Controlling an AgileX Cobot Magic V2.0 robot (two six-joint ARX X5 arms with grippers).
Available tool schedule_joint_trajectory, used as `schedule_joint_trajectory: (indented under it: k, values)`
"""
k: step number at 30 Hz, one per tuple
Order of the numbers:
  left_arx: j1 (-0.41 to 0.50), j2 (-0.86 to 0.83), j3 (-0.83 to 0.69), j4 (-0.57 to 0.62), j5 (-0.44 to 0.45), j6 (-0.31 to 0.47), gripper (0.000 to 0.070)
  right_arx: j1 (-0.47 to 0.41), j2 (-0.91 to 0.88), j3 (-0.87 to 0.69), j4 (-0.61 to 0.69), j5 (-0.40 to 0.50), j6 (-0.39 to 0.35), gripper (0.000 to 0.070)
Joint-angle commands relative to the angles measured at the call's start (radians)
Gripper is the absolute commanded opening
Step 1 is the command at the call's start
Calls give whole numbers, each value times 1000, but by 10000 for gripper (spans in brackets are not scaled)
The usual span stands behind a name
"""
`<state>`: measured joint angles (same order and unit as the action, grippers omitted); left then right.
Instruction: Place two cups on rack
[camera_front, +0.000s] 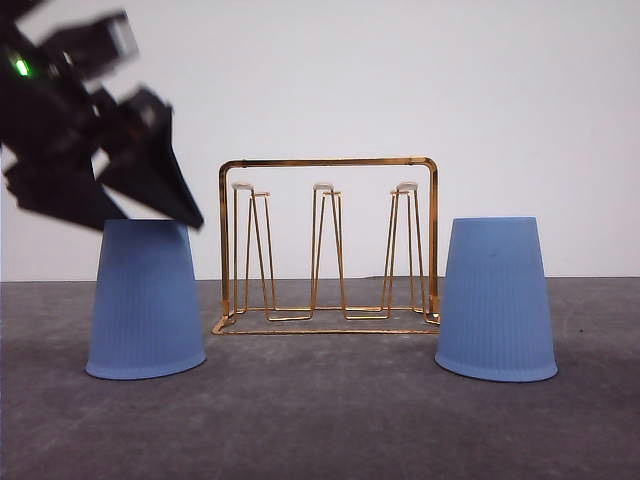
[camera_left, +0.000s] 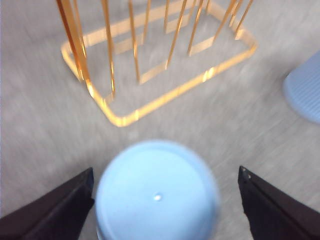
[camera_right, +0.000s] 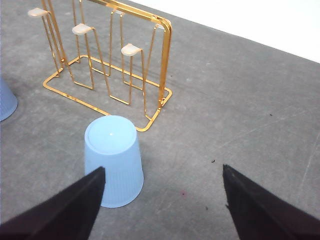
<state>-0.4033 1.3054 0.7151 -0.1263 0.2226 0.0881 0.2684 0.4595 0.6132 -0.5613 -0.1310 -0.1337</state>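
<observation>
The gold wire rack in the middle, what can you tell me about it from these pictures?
The rack is thin gold-coloured wire, shiny like metal. A flat rectangular base loop lies on the grey table, and a tall frame with rounded corners rises from it. Inside stand narrow upright peg loops in pairs, some capped with pale tips. It stands upright and carries nothing. An upside-down light-blue cup sits on either side, the left cup and the right cup, both apart from it. Nothing but the table touches it.

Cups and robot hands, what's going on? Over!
Left gripper open, above left cup. Right gripper open, off right cup. Both cups upside down on table, rack bare. Nothing in the way.
</observation>
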Motion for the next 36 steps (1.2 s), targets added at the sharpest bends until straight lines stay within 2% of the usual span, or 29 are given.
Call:
schedule_joint_trajectory:
  k: [1,5,9,11,16,21,25,29,36]
  values:
    - [-8,38,17,14,-6,-3,556,4,3,10,9,1,-4,474]
    - [-10,92,17,18,-21,-3,529,4,3,10,10,1,-4,474]
    - [-10,99,20,14,-21,-4,343,4,3,10,10,1,-4,474]
    - [-10,86,33,-2,-21,-16,315,4,3,10,11,1,-3,474]
    - [-11,52,134,-146,-21,-49,310,4,3,10,11,1,4,474]
    - [-11,49,329,-400,-22,-53,310,4,3,10,11,1,4,474]
    - [-12,49,478,-501,-37,-87,310,4,3,10,11,1,4,474]
    - [-13,49,570,-456,-67,-109,311,4,3,10,11,1,4,474]
    - [-31,75,587,-284,-98,-131,311,4,3,10,11,0,4,474]
